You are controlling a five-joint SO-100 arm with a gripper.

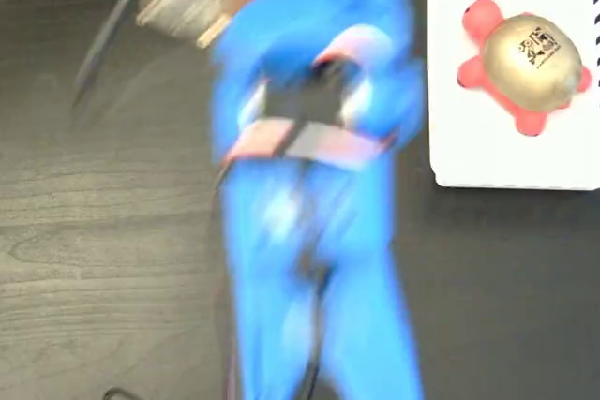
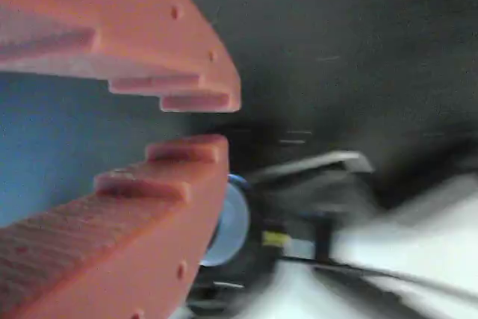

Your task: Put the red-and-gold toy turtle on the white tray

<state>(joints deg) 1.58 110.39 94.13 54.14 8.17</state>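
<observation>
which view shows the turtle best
The fixed view. There the turtle lies in plain sight on the white tray, gold shell up, clear of the blurred blue arm. The wrist view shows only the orange gripper and a smeared background, no turtle.

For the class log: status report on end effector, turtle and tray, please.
End effector empty, jaws slightly apart. Red-and-gold toy turtle resting on white tray. Blue arm motion-blurred, clear of tray.

A hobby workbench, seemingly: dark wood-grain table [image 1: 103, 259], blue printed arm [image 1: 319, 259] (blurred), loose cables.
</observation>
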